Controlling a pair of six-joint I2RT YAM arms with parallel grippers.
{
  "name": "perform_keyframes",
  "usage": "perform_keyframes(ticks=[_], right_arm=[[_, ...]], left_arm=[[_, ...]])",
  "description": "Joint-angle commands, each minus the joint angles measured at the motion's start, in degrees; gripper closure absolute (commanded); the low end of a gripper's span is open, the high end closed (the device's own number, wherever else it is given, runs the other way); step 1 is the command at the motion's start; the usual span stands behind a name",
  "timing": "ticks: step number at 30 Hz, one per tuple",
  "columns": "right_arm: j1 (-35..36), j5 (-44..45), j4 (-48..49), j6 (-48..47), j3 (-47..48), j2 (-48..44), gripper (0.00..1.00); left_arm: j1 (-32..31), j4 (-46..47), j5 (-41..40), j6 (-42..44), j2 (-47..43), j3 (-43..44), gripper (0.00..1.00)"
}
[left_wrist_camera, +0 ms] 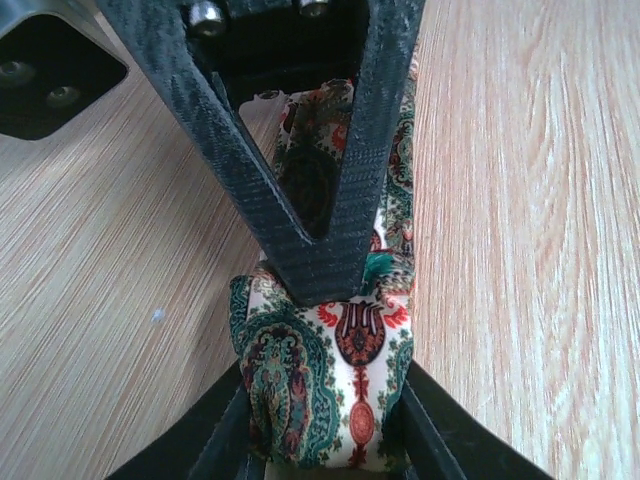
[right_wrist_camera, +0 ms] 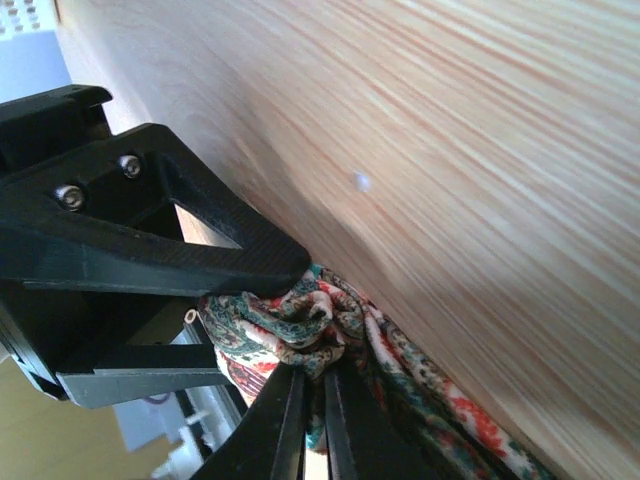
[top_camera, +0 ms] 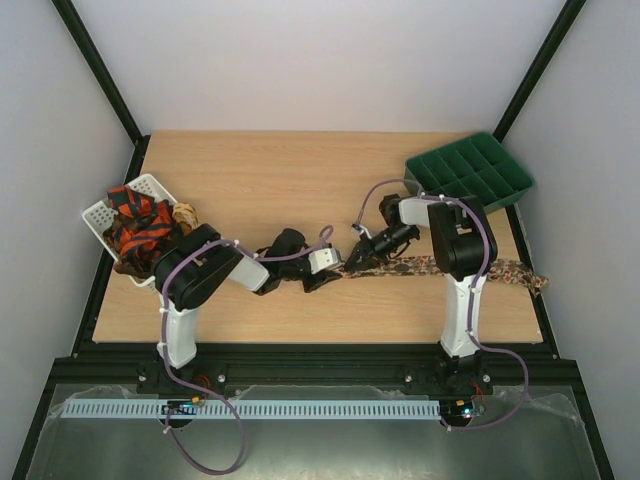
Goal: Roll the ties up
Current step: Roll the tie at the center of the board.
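- I am looking down on the table [top_camera: 300,170], and the tie [top_camera: 510,272] I am working on is lying flat along it. Its long axis is running left to right, from the middle of the table out to the right edge, where the far end is hanging over.
- The spare ties [top_camera: 140,230] are sitting in the basket [top_camera: 100,215] at the far left, well apart from the work.
- Both arms are meeting at the tie's left end, the left one reaching in from the left and the right one from behind it.
- The left gripper [left_wrist_camera: 325,440] is standing narrow, its jaws pressing on either side of the rolled end [left_wrist_camera: 320,370], as far as I am judging from its wrist view.
- The right gripper [right_wrist_camera: 312,400] is pinched nearly closed on folds of the same bundle.
- I am judging that the unrolled length is all lying to the right of both grippers, so the roll has to travel rightward along that axis.
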Motion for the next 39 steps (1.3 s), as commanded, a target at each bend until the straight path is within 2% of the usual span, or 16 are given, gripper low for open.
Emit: perform_keyframes(ticks=[1,3,6,7,9,11,12,14,16,19,27,32,39], right_arm=[[0.6,9.0,-1.4,0.0,1.6,2.3,0.86],[0.7,7.8,-3.2,0.7,2.0,0.2,0.77],[0.8,5.4,-4.6,2.4,1.3,-2.6,0.74],[0.8,5.0,-4.8,2.8,0.5,-3.3,0.77],[1.0,4.7,-4.6,3.0,-1.0,-4.4,0.89],[1.2,5.4,-3.7,3.1,-2.6,-4.5,0.95],[1.1,6.3,-3.2,3.1,-2.9,-4.3,0.97],[1.2,8.7,-1.9,3.4,-3.4,-3.8,0.99],[1.0,12.2,0.2,3.4,-4.3,-3.3,0.99],[0.6,16.2,2.0,2.4,-5.2,-2.2,0.99],[0.7,18.9,4.7,3.0,-6.6,-1.3,0.99],[0.7,19.3,5.0,3.2,-6.8,-1.0,0.99],[0.5,19.4,5.8,3.9,-6.8,-0.5,0.99]], left_arm=[[-0.6,-8.2,-1.7,2.1,-1.9,-2.6,0.69],[-1.1,-8.8,-3.2,2.1,-2.0,-2.5,0.70],[-1.8,-9.0,-3.9,2.7,-1.9,-2.2,0.70],[-1.9,-9.1,-3.9,2.9,-1.8,-2.0,0.70],[-2.1,-9.5,-4.2,2.8,-1.6,-1.6,0.70],[-2.1,-9.6,-4.1,2.6,-1.4,-1.2,0.69],[-2.1,-9.8,-3.9,2.6,-1.3,-1.1,0.67],[-1.7,-9.6,-2.4,1.9,-1.5,-1.2,0.53],[-0.4,-8.4,0.0,0.7,-2.1,-2.2,0.43],[1.7,-7.7,2.5,0.0,-2.8,-3.4,0.38],[2.2,-6.3,6.9,0.2,-1.4,-1.6,0.40],[1.3,-4.8,5.7,-0.8,1.1,0.4,0.38],[1.1,-4.2,6.0,-0.4,-0.2,1.0,0.55]])
